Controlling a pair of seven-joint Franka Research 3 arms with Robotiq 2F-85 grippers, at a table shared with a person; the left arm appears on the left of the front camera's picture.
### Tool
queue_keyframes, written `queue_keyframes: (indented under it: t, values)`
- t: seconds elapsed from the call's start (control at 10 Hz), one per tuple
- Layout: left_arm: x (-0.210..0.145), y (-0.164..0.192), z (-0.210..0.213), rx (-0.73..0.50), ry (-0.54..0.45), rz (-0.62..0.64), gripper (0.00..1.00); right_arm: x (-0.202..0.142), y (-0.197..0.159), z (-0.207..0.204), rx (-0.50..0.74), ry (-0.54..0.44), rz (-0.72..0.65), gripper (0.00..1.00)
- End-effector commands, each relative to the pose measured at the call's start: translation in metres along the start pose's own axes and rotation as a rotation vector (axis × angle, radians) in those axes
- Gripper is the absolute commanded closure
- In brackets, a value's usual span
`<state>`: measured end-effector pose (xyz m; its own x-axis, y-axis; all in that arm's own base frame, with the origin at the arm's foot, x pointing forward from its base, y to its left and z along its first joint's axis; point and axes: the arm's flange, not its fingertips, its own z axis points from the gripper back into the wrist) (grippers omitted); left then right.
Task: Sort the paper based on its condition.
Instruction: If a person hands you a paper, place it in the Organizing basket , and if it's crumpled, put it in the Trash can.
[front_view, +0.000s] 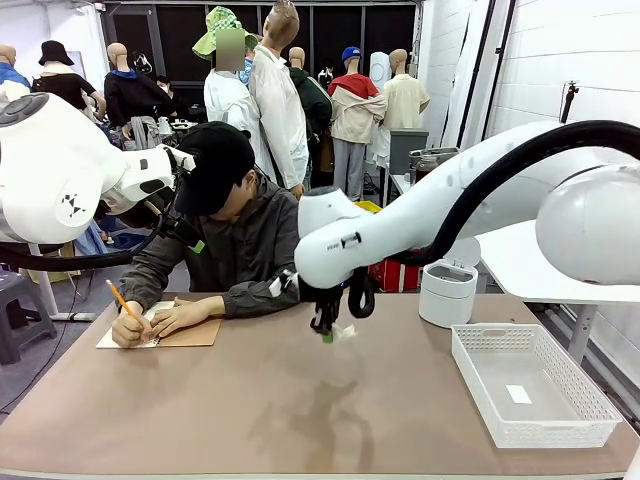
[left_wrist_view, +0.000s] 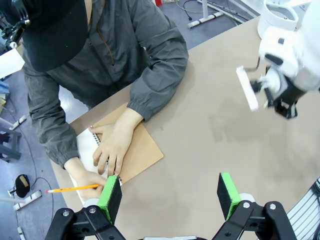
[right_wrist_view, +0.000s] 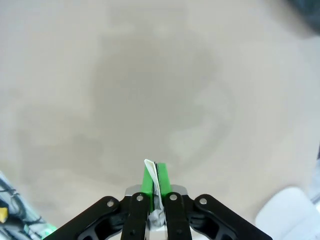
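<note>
Above the table (front_view: 200, 420), paper (left_wrist_view: 247, 89) clamped edge-on inside the right claw (front_view: 326, 335), left claw (left_wrist_view: 169, 182) apart.

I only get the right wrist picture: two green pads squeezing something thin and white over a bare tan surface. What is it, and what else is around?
Observer: It's a small sheet of paper, pinched in the right gripper and hanging above the table without touching it.
Operator: Is there anywhere to put it?
Observer: Possibly. A white mesh basket sits at the table's right end, with one small white piece lying inside.
Operator: Is anybody there?
Observer: Yes, a person at the far side is writing on a notepad with a pencil.
</note>
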<state>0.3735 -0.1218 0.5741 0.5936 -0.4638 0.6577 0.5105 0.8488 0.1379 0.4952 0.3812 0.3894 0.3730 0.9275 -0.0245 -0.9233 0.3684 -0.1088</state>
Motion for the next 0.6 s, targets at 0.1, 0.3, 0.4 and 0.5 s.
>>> queue_keyframes:
  t: [0.1,0.3,0.4,0.5]
  values:
    - [0.000,0.001,0.001,-0.001,-0.002,-0.001,0.00,-0.013,-0.045,0.038,-0.054,0.083,-0.040,1.00]
    - [0.000,0.001,0.001,-0.001,-0.002,-0.001,0.00,-0.020,-0.077,0.049,-0.010,0.074,-0.061,1.00]
    - [0.000,0.001,0.001,-0.001,-0.002,-0.001,0.00,-0.024,-0.087,0.047,0.001,0.071,-0.090,1.00]
    - [0.000,0.001,0.001,-0.001,-0.002,-0.001,0.00,-0.026,-0.087,0.047,-0.009,0.060,-0.111,1.00]
